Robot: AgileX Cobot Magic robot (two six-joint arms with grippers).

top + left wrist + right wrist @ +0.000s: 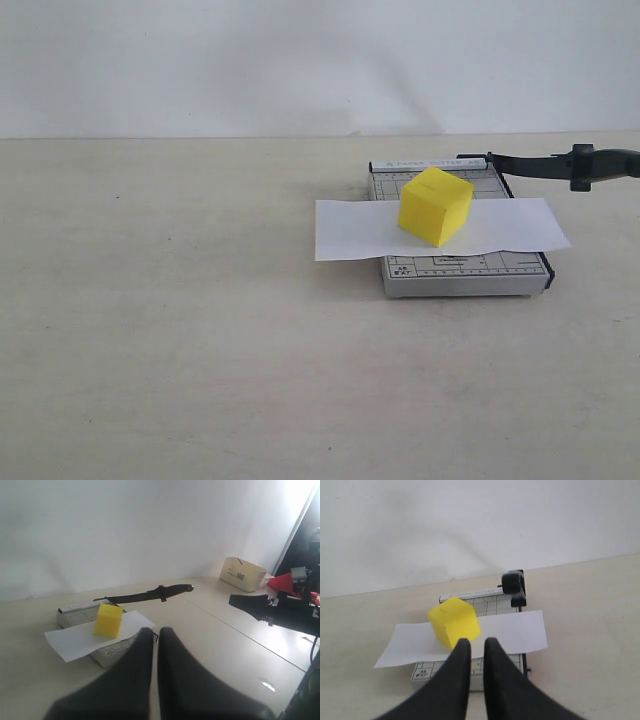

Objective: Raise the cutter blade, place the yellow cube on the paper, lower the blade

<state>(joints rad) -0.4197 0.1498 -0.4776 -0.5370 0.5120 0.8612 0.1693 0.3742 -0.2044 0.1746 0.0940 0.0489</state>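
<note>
Leftmost, the tabletop (180,300) lies bare. The left gripper (156,631) hangs above it, well short of the cutter, with its black fingers (135,665) pressed together on nothing.

Further right, the paper (350,232) lies across the grey gridded cutter base (470,272) and overhangs it on both sides. The right end looks slightly rippled. The yellow cube (436,206) stands on the paper over the middle of the base, turned so that one vertical edge faces the exterior camera.

Right of the cube, the cutter blade (530,164) is raised. It is hinged at the far corner of the base and reaches out to the right beyond the base's edge, with its thick handle out at the free end, clear of paper and cube.

The right gripper (477,642) hovers on the near side of the base, pointing at the cube and touching nothing. Only a narrow slit shows between its fingertips (461,647). They are just parted.
</note>
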